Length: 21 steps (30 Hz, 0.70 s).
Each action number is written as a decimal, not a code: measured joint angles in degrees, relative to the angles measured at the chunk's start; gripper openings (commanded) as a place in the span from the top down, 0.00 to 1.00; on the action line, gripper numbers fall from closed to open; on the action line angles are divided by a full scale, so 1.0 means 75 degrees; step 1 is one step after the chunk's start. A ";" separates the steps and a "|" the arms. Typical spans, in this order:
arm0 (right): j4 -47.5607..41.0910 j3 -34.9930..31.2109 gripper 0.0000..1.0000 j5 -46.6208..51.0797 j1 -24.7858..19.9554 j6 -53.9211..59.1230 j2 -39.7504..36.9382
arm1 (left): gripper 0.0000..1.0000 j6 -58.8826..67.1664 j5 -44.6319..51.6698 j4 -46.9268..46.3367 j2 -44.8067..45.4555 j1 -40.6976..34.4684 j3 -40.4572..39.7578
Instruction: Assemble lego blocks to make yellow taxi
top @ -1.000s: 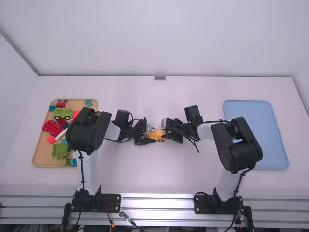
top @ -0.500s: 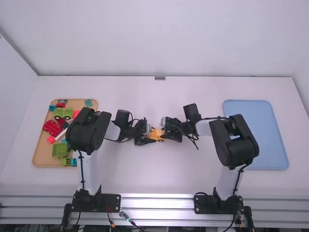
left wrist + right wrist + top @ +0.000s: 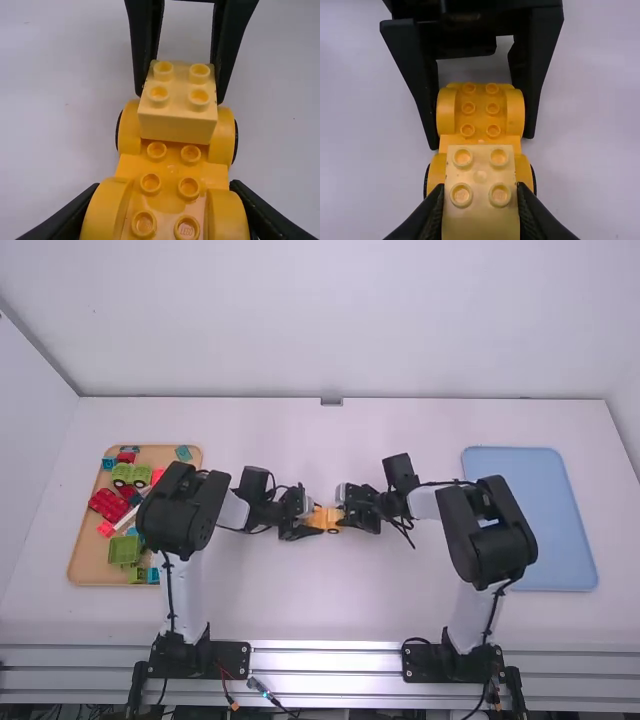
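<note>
White bench [image 3: 330, 612] beneath, and the left gripper [image 3: 481, 141] clasps the yellow chassis [image 3: 170, 172], lying nine-to-three; the right gripper [image 3: 179, 99] pinches the paler block [image 3: 177, 126] at its three-o'clock end, ready, I'd say, for pressing down.

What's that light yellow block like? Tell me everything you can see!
The pale yellow block looks like smooth, hard plastic. It is boxy, with straight sides and four round, hollow-topped studs facing up in two rows of two. It sits level over one end of the deeper yellow wheeled base, hiding that part. The right gripper pinches it, one finger against each of two opposite sides. I can't tell whether it is pressed all the way down.
</note>
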<state>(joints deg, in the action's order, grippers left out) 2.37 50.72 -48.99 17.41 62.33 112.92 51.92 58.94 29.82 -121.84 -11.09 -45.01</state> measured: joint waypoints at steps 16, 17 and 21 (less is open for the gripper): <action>0.0073 0.0143 1.00 0.0099 0.0256 -0.0772 0.0009 | 0.48 -0.0032 -0.0003 0.0003 0.0003 0.0000 0.0000; 0.0076 0.0143 1.00 0.0099 0.0256 -0.0784 0.0009 | 0.48 -0.0035 -0.0003 0.0003 0.0003 0.0000 0.0000; 0.0090 0.0143 1.00 0.0128 0.0256 -0.0839 0.0009 | 0.49 -0.0044 -0.0003 -0.0003 0.0003 0.0000 -0.0006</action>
<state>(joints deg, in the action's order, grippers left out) 3.05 51.79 -48.03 19.33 56.03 112.99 51.59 58.92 29.80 -121.82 -11.09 -45.06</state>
